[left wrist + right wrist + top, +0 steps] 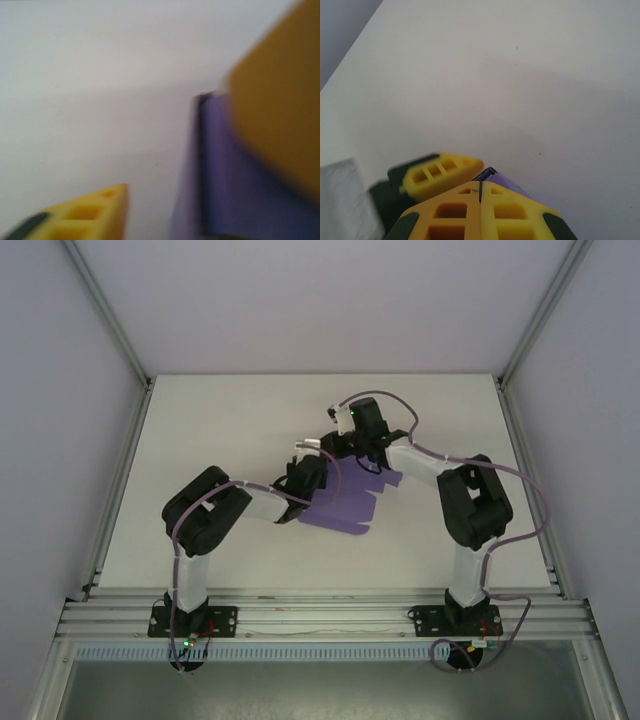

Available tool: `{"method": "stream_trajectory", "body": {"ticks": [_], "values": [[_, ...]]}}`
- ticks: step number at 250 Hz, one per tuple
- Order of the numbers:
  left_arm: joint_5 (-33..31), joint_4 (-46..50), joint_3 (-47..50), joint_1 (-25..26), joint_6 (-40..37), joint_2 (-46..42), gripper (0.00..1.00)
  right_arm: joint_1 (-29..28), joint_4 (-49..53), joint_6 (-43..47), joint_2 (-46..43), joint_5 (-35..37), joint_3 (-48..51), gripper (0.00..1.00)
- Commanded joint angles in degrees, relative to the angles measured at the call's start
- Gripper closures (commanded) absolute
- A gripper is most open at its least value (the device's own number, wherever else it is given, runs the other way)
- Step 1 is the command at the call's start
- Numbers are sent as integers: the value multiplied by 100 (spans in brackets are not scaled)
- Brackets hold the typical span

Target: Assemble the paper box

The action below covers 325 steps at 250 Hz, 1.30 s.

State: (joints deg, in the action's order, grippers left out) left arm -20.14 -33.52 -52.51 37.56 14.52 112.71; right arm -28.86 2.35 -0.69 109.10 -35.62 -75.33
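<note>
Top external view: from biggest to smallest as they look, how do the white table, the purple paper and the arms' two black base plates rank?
1. white table
2. purple paper box, partly under the arms
3. left base plate and right base plate: alike, so tied

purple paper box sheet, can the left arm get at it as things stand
Probably yes: the left gripper sits at the left edge of the flat purple paper box sheet, jaws apart with the paper between them. The right gripper, shut on the far edge, is near but to one side.
</note>
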Motion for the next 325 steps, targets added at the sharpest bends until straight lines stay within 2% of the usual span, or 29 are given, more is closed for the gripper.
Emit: {"method": "stream_trajectory", "body": {"ticks": [1,31,86,102,125,140,162,190,203,240,256,289,325], "values": [[4,436,340,-139,-134,-264,49,-67,1195,-163,130,222,231,100],[252,300,475,-142,-143,-512,48,-85,1154,-235,52,209,246,100],[505,326,102,-144,-67,-117,49,-111,1106,-429,24,264,203,100],[464,381,-22,-144,-28,15,62,-123,1066,-496,33,227,195,100],[312,466,-172,-149,-15,179,100,-122,1027,-553,-11,174,202,100],[298,437,-197,-153,-1,228,100,-122,1005,-590,-70,212,215,98],[376,294,-111,-157,13,176,100,-120,1004,-610,-222,335,184,87],[309,162,31,-153,-35,-12,100,-65,1012,-667,-590,704,106,69],[266,161,94,-153,-33,-156,100,-3,936,-784,-845,899,114,54],[235,91,396,-153,-57,-770,100,198,1117,-629,-1725,1775,307,27],[132,162,512,-157,-10,-1024,100,230,1332,-436,-2121,2434,504,0],[-3,289,707,-161,54,-1442,100,300,1567,-173,-2809,3422,1073,0],[-93,436,781,-161,128,-1728,100,387,1694,-170,-3123,3445,1442,0]]}}
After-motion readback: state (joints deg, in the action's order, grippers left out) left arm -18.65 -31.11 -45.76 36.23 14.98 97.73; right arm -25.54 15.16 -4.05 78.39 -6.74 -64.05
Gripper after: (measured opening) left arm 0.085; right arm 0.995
